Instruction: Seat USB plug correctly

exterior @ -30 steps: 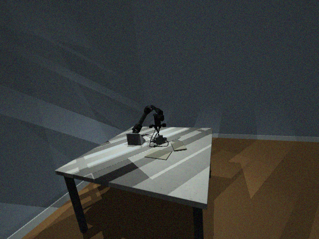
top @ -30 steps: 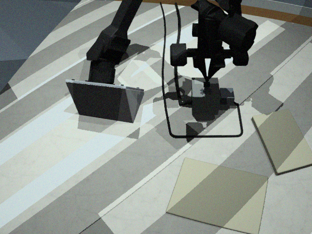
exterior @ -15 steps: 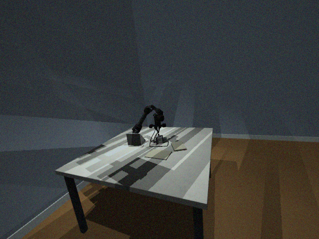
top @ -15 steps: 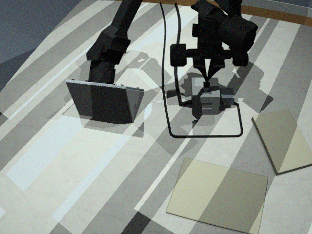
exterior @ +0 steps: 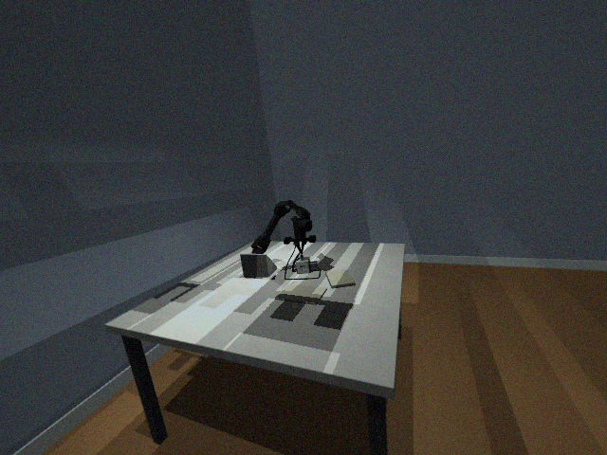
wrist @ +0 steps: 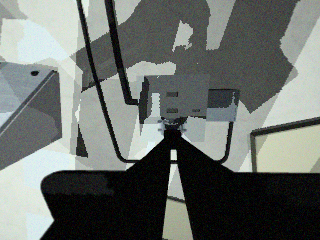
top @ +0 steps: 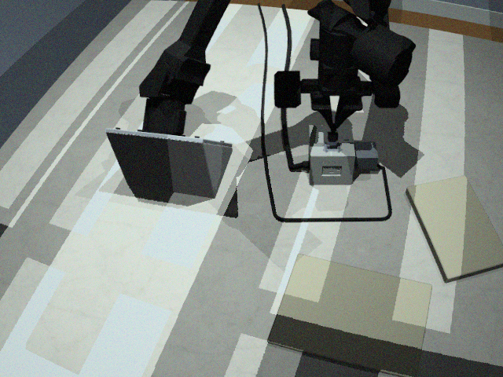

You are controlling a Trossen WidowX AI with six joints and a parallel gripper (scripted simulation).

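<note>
The pale grey power cube (top: 318, 162) (exterior: 303, 267) (wrist: 192, 85) stands upright on the table, with slots in its top and one socket in its front face. My gripper (top: 332, 133) (wrist: 173, 142) points straight down and is shut on the USB plug (top: 332, 137) (wrist: 173, 122), a small dark block at the fingertips. A small bluish-grey part shows just below the plug, at the front of the cube's top. The fingers hide much of the plug in the wrist view. Its way round, its depth and whether it is in the socket cannot be told.
A grey adapter (top: 366, 157) (wrist: 223, 104) sits on the cube's right side, a black plug (top: 299, 166) on its left. Black cables (top: 332, 220) (wrist: 92, 60) loop around. A slanted grey panel (top: 141, 166) stands left. Two beige plates (top: 442, 227) (top: 365, 280) lie right and in front.
</note>
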